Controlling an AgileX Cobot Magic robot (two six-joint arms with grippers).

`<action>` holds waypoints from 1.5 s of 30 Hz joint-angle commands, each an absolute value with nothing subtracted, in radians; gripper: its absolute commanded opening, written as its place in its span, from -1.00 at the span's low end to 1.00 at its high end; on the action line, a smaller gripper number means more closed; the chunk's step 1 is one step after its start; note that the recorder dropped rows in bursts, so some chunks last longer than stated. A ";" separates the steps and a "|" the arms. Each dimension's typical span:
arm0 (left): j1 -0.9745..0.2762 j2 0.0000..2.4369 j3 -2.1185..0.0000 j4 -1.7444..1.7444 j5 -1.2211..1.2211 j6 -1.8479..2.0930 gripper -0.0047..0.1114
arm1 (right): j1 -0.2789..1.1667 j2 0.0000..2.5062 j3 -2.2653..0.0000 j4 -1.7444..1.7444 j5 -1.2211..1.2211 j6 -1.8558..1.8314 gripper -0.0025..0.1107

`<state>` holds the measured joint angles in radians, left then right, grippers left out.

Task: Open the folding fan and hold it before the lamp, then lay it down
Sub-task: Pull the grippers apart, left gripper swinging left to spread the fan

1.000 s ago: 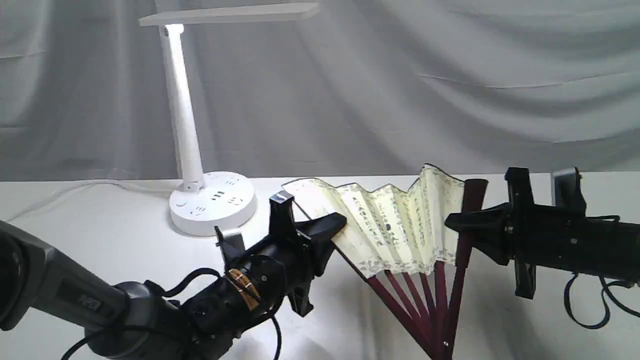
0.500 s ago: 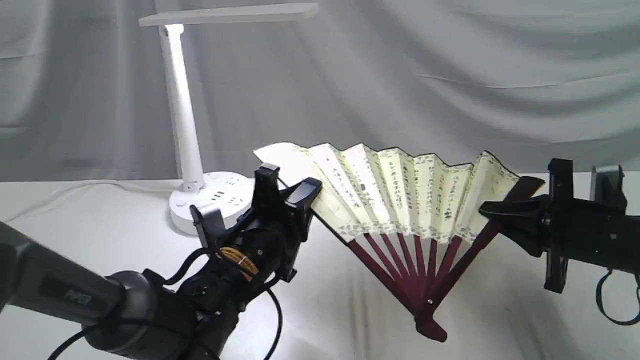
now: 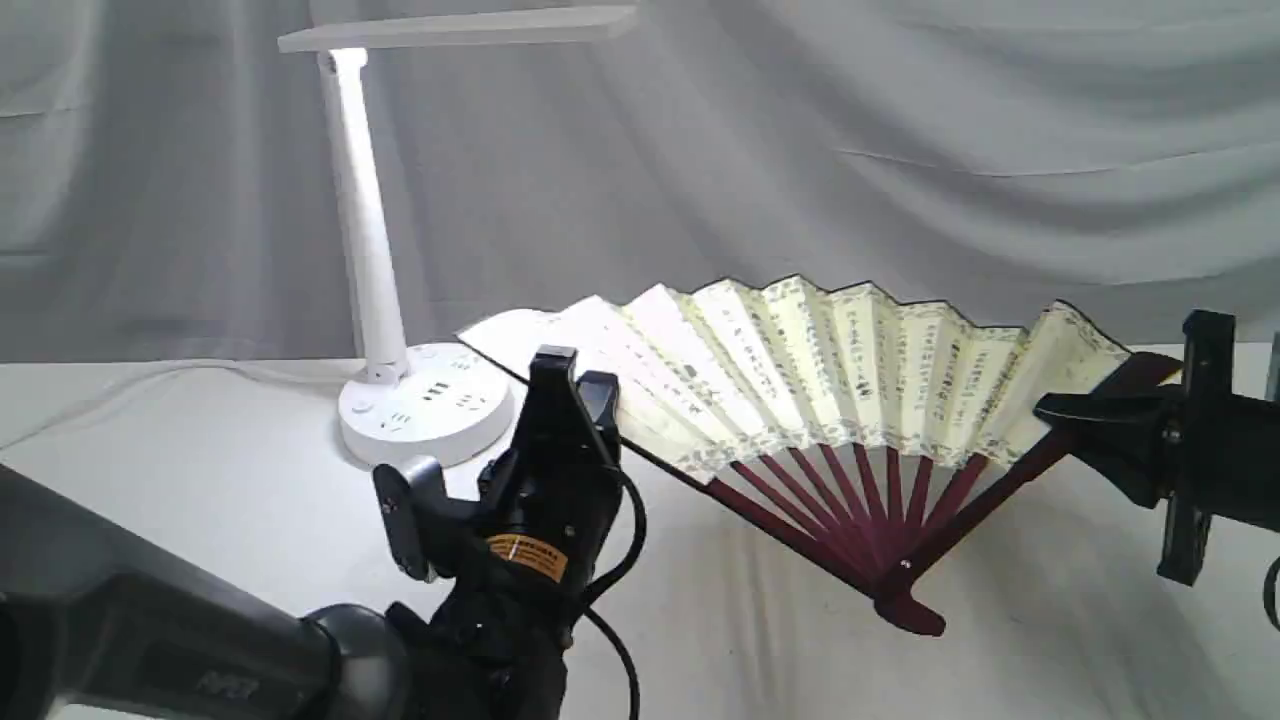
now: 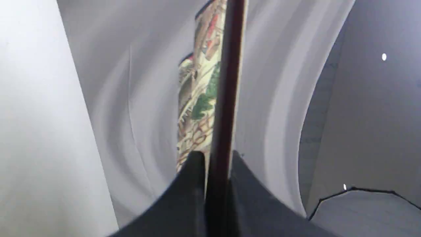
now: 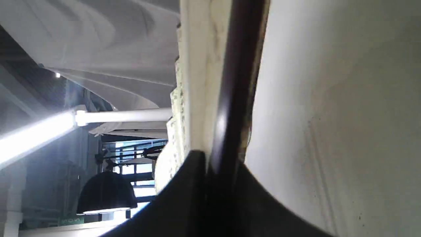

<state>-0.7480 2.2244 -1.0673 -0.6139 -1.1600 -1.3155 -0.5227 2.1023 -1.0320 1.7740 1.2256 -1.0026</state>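
We count one folding fan (image 3: 830,370), one lamp (image 3: 365,230), two grippers.

The fan is spread wide and held up over the white table (image 3: 200,470), its written face toward the exterior camera. It stands right of the lamp's round base in that view, left tip just beside the base. The pivot hangs low near the tabletop; whether it touches, we cannot tell.

It has two maroon guards, one per gripper. The left gripper (image 3: 585,390) is clamped on the left guard, and its wrist view shows the dark strip pinched between the jaws (image 4: 217,164). The right gripper (image 3: 1060,410) is clamped on the right guard, seen the same way from its wrist (image 5: 227,158).

The inner ribs crowd together at the pivot, so we get no sure count.

The lamp is upright at the back left, its head level above the fan.
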 commanded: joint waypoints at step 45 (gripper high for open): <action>-0.749 2.201 -1.076 -1.063 -1.221 -1.414 -0.92 | -0.600 2.052 -1.026 1.744 1.221 -0.851 -0.96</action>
